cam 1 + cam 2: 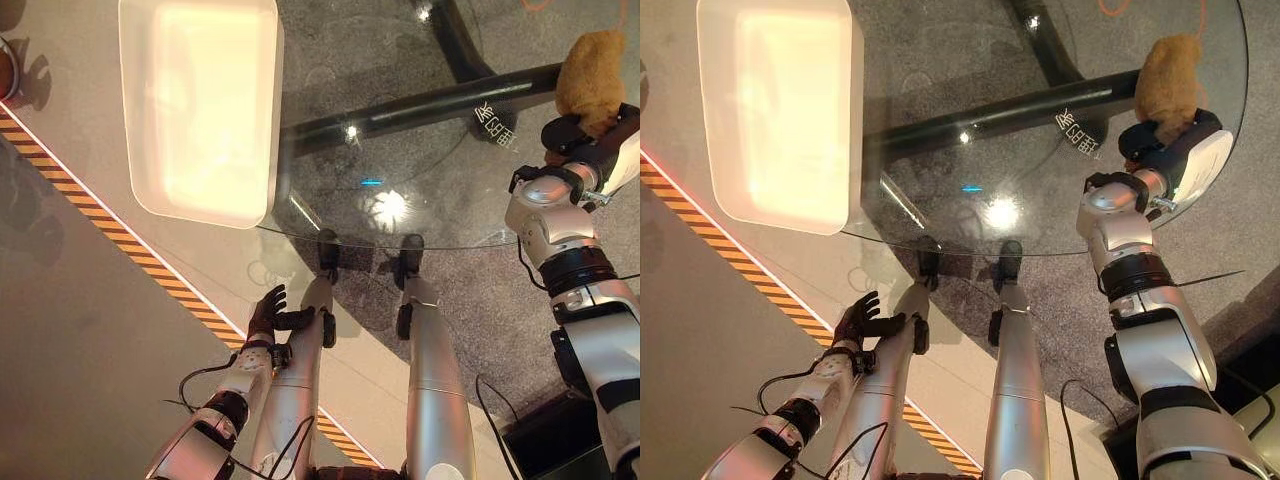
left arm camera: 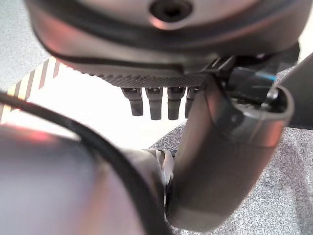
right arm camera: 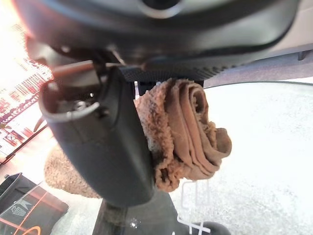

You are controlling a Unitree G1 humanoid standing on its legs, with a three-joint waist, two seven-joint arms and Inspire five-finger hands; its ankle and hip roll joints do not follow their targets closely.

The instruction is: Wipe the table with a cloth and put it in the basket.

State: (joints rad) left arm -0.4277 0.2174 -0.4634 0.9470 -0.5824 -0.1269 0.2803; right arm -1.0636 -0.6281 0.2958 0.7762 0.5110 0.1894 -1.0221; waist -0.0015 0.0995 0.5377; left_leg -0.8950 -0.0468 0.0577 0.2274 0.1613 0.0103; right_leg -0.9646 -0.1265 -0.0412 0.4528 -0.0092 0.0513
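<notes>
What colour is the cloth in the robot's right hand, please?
Brown; the cloth shows best in the right wrist view.

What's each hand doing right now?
Left hand: open, holding nothing, low beside the glass table.
Right hand: shut on the brown cloth.

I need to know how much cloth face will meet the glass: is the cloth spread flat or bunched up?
Bunched up. The brown cloth sits in rolled folds gripped in the right hand, above the glass table.
</notes>
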